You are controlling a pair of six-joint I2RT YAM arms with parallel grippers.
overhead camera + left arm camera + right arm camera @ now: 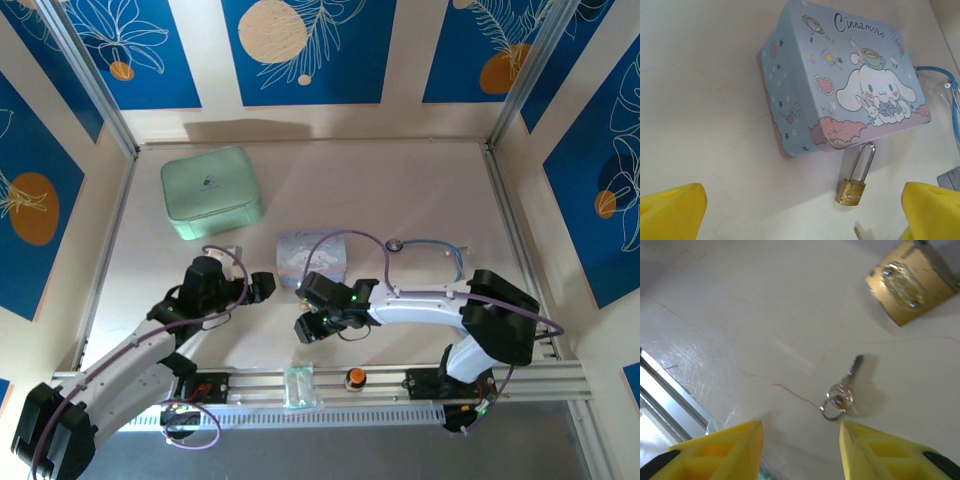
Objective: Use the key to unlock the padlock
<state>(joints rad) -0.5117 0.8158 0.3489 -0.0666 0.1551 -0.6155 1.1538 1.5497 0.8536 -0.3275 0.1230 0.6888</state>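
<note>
Two robot arms work at a pale bench (400, 190) walled by blue floral panels, a locked cartoon tin between them. The left hand (800, 220) hangs wide open and holds nothing, its yellow fingers (670, 212) framing the pale blue box (840, 75) printed with a white long-eared character. The padlock (851, 192), a small brass body on a thin silver shackle, lies on the bench against the box's near edge, the top of the shackle meeting the rim at the pink-clouded front. The right hand (800, 450) is about half open and empty, low over the bench. Just ahead of its fingers (890, 455) lies the key (842, 390), a slim silvery piece on a small ring, flat on the surface and touching neither finger, its blade pointing toward the padlock's brass body, which sits near but apart from it. From above, a mint-green case (210, 192) stands at the far left of the bench, well apart from the box, and a small dark bottle with an orange cap (354, 378) sits on the rail between the arm bases.
</note>
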